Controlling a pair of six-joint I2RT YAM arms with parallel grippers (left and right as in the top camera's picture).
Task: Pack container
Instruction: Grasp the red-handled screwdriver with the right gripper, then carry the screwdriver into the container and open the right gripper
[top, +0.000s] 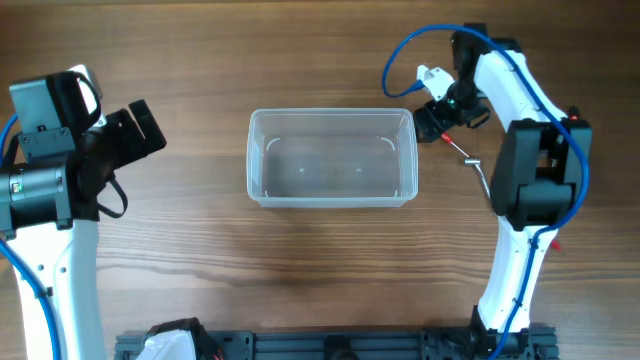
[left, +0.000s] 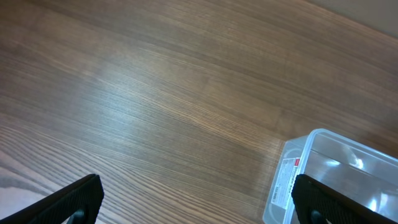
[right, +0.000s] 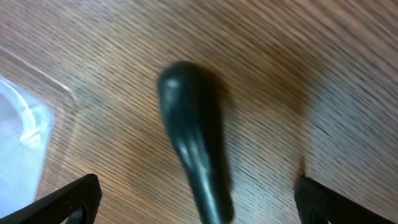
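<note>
Blurred black handle (right: 193, 155), rounded at its upper end and cut off by the bottom of the right wrist view, sits nearest the lens; the tool it belongs to cannot be made out.

Near the left edge of the table (top: 200, 260), the left gripper (top: 135, 132) hangs over bare wood, fingers spread wide and holding nothing. Its wrist view shows the fingertips, the wood and part of the container.

Mid-table lies the container (top: 332, 158), long sides parallel to the far edge. A label (left: 287, 180) on its end wall is too small to read.

At the container's far right corner the right gripper (top: 437, 118) stands with fingers wide apart on either side of the handle, not touching it. A thin red-marked shaft (top: 462, 150) runs toward the right edge, its grey end partly hidden by the right arm (top: 530, 170); whether it joins the handle cannot be told.
</note>
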